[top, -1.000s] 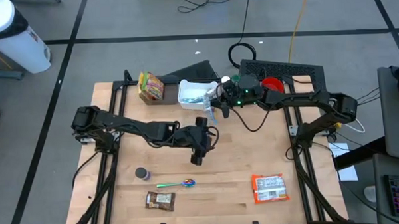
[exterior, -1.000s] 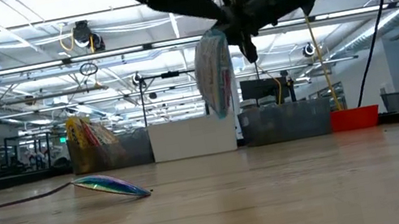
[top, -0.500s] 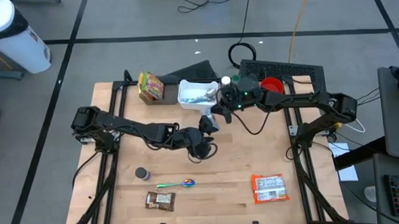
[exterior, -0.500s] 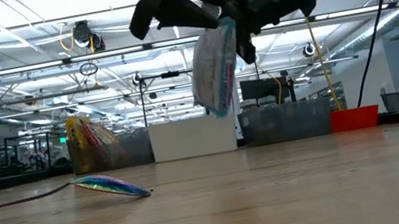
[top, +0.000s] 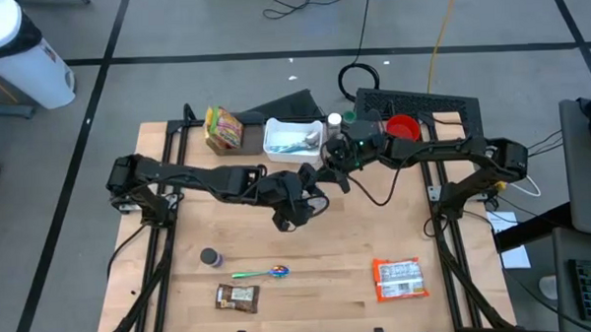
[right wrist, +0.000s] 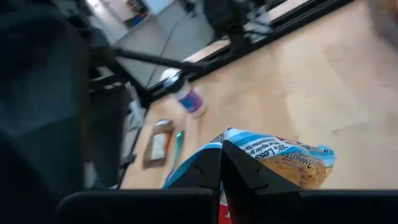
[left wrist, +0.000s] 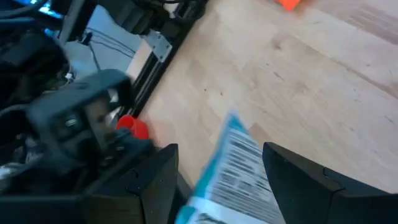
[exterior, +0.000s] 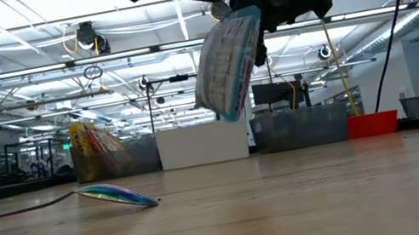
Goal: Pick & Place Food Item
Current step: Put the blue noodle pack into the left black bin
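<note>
A white and blue food packet (exterior: 227,67) with printed text hangs slanted, high above the table's middle. My right gripper (right wrist: 221,152) is shut on its upper end; in the high view it (top: 327,170) is just in front of the white bin (top: 293,138). My left gripper (left wrist: 221,152) is open and comes in from the table's left (top: 304,192). Its two fingers stand on either side of the packet (left wrist: 239,171). My right gripper pinches the packet's blue-edged upper end (right wrist: 237,135) between its two shut fingers, coming nearly level from the table's right. The packet hangs below the fingers, tilted, its lower end (exterior: 221,108) clear of the table. Whether my left gripper touches the packet, I cannot tell.
A yellow snack bag (top: 222,127) lies left of the bin and a red bowl (top: 403,128) right of it. Toward the near edge lie a small dark bottle (top: 211,257), a spoon (top: 265,274), a brown bar (top: 236,297) and an orange packet (top: 398,278).
My left gripper has risen and rolled about its own axis beside the packet's top. My right gripper has turned a little. The packet hung almost straight down; now it slants, its lower end swung toward the table's left while its top stays in the hold.
</note>
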